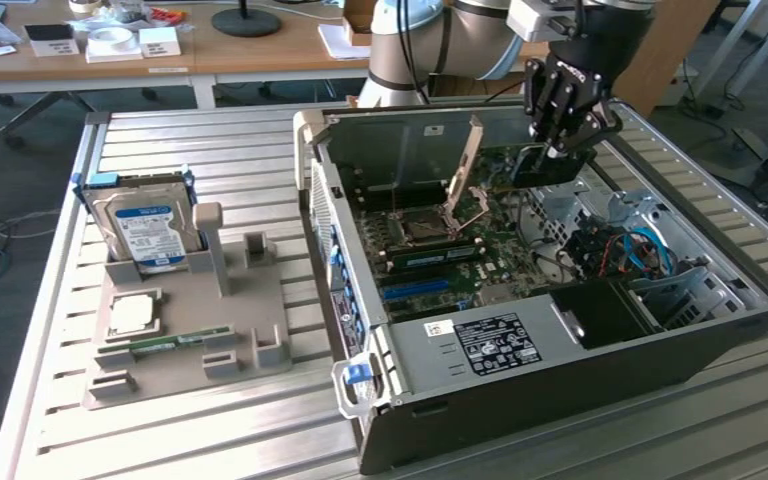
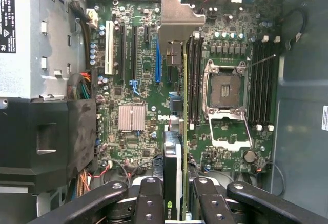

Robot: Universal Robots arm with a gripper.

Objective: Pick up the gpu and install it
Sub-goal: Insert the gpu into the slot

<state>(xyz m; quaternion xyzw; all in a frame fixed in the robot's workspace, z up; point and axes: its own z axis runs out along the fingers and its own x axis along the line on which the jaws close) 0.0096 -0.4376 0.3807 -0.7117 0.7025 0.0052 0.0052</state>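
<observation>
My gripper (image 1: pixel 564 140) hangs over the far side of the open computer case (image 1: pixel 704 325), shut on the gpu (image 1: pixel 546 168), a dark flat card held upright. In the wrist view the gpu (image 2: pixel 173 172) appears edge-on between the two fingers (image 2: pixel 151 203), its metal end bracket (image 2: pixel 177 21) pointing toward the case's rear slots. The card hovers above the green motherboard (image 2: pixel 133 75), roughly over the line of the blue expansion slot (image 2: pixel 158 65). Whether its edge touches the slot is hidden.
An open CPU socket (image 2: pixel 225 90) with its lever raised and memory slots (image 2: pixel 259 90) lie beside the card. A black shroud (image 2: pixel 46 137) and cables sit at one side. On the exterior view's left, a grey fixture (image 1: pixel 231 300) holds a blue-labelled hard drive (image 1: pixel 144 225), a chip (image 1: pixel 132 312) and a green memory stick (image 1: pixel 171 345).
</observation>
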